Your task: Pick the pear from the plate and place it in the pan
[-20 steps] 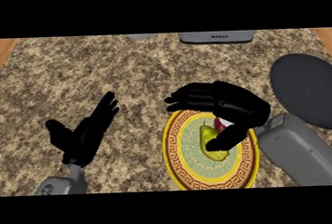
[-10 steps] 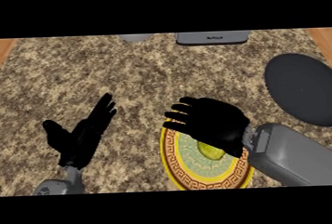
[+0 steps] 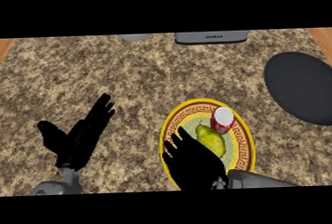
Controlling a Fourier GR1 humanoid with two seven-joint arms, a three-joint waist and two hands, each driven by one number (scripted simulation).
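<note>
A green pear lies on the yellow patterned plate at lower centre, next to a red can with a white top. My right hand lies low over the plate's left part, fingers spread and straight, touching or just beside the pear's left side. It holds nothing. The dark round pan sits at the right edge, apart from the plate. My left hand rests open at lower left, fingers up.
A grey appliance and a pale round object stand at the counter's far edge. Wooden strips show at both upper corners beyond the speckled counter.
My right hand has pulled back toward the lower edge, uncovering the pear and the can. The whole view has barely shifted, with plate and pan seen in about the same places. The left hand stays open.
</note>
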